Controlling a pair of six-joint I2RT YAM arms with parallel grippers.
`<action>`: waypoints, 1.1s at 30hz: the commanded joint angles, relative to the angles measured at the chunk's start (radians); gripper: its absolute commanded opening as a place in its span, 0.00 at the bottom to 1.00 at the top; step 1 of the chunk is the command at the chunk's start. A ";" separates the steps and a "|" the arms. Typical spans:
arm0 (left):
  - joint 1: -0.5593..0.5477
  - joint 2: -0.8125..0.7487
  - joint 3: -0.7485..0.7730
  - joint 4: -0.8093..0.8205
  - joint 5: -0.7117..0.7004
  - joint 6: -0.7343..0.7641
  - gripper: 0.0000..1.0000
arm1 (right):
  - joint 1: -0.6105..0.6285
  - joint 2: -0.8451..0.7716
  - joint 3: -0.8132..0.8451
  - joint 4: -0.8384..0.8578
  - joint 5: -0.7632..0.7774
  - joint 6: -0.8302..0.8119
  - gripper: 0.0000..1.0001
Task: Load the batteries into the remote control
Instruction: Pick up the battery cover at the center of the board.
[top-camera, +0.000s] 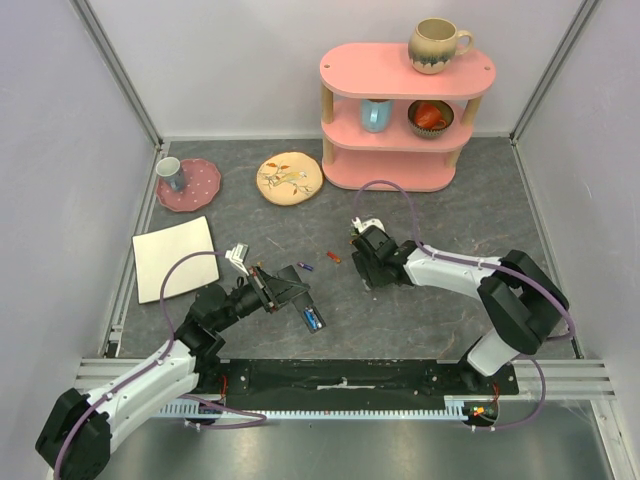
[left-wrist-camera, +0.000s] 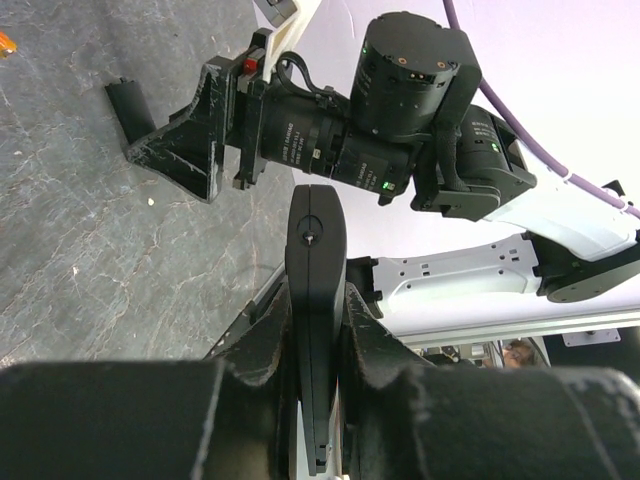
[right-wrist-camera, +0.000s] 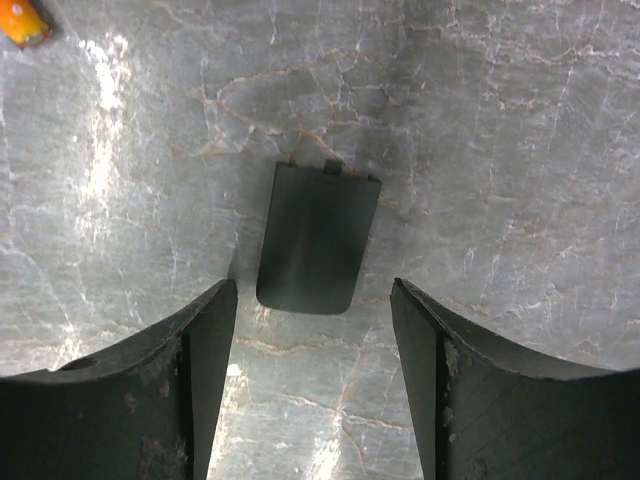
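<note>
The long slim black matte-plastic remote control (left-wrist-camera: 315, 250) is clamped in the left jaws, which are closed almost fully on its broad front and back faces. It looks lifted clear of the grey marbled counter (top-camera: 430, 200), in front of the left arm. It should handle as a light, stiff bar, but its smooth faces could twist in so narrow a pinch. A hold across the thickness, leaving the compartment end free, seems the right one.

The tiny cylindrical batteries (top-camera: 333, 258) are the awkward part: smooth, round and apt to roll, so best pinched across the barrel. 1 blue cell (top-camera: 313, 318) appears seated in the remote's open end. 2 loose ones, red-orange and purplish, lie on the counter between the arms.

The right jaws stand wide open, holding nothing, poised over a small flat black plastic battery cover (right-wrist-camera: 318, 240) that lies on the counter between them. Thin and flat, it offers only its 2 long edges.

Only the top view shows the seated cell and where both loose ones lie. The left wrist view shows the remote edge-on and how squarely it is gripped — not the compartment. Both wrist views show the cover's small tab at its far end, with an orange cell (right-wrist-camera: 22, 22) at the edge.
</note>
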 joint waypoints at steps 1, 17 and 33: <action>0.003 -0.005 -0.012 0.032 -0.009 0.035 0.02 | -0.028 0.037 0.043 0.064 -0.021 -0.024 0.70; 0.003 0.018 -0.020 0.060 -0.020 0.036 0.02 | -0.111 0.063 -0.025 0.131 -0.198 -0.037 0.64; 0.003 0.071 -0.017 0.106 -0.009 0.033 0.02 | -0.112 0.045 -0.032 0.007 -0.249 -0.026 0.61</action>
